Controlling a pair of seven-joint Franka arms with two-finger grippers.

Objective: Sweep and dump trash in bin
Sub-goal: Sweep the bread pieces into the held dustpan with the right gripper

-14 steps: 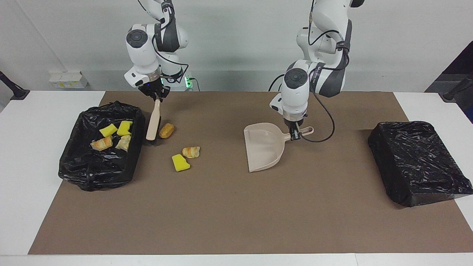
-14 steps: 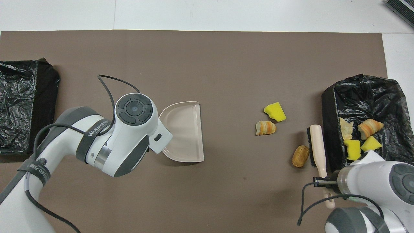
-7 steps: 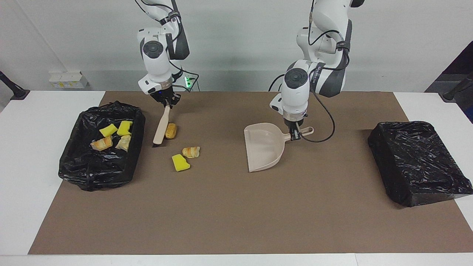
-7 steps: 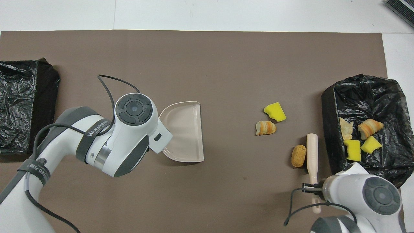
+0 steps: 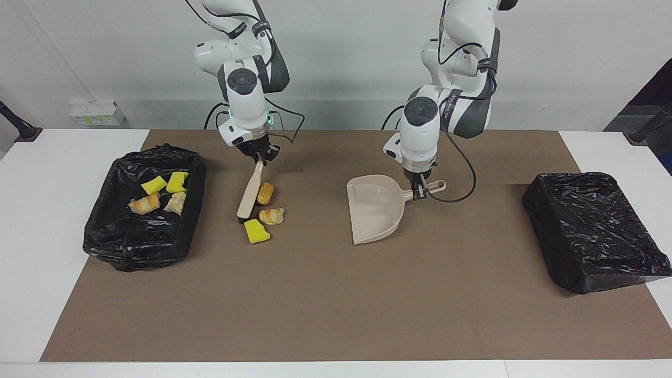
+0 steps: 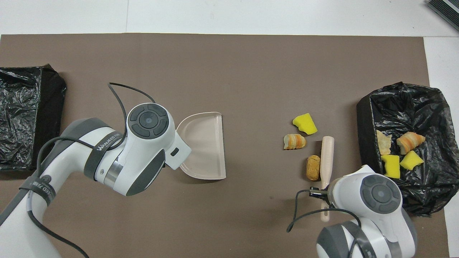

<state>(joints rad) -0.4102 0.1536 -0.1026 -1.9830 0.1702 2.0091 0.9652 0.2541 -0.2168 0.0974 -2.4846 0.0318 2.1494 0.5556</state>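
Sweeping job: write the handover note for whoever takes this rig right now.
Right tool: shut on the beige wooden-handled brush, its head down on the brown mat against the loose trash.
Left tool: shut on the handle of the beige plastic dustpan, which sits flat mid-mat.
Loose on the mat: golden-brown bread roll touching the brush, striped croissant piece, yellow sponge chunk.
Done: four pieces lie in the open black-bagged bin at the right arm's end.
Left: sweep the three into the dustpan, then dump them. Second black-bagged bin sits at the left arm's end.
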